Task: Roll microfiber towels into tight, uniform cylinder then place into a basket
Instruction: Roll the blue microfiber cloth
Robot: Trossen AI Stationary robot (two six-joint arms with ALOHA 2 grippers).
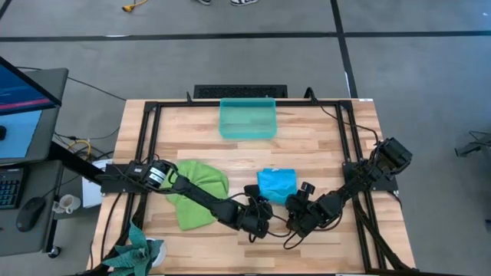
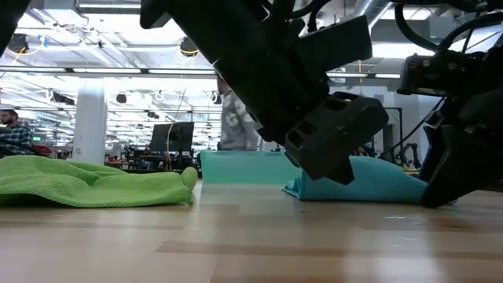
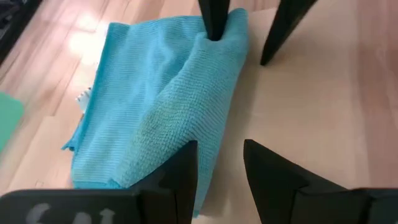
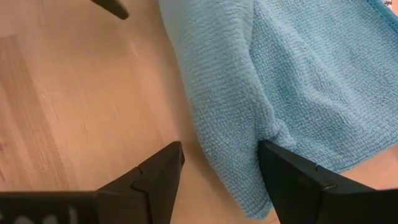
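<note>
high view: blue towel sits on the wooden table near the front middle, loosely folded and bunched, not rolled. lime green towel lies crumpled to its left, with the left arm stretched over it. teal basket stands at the back middle of the table, well apart from both towels, nothing visible inside.

left gripper is low at the front edge of the blue towel, on its left side. left wrist view: its fingers stand apart, one touching the towel's near edge, the other over bare wood; nothing clamped between them.

right gripper is just beside it, at the towel's front right corner. right wrist view: jaws spread wide, one finger pressed against the towel's folded edge, the other over bare table; cloth is not pinched. the right gripper's tips also show in the left wrist view at the towel's far end, one touching the fold.

low view: blue towel is a low mound behind the two grippers, green towel flat-ish on the left, basket behind between them. a person stands in the room beyond the table.
</note>
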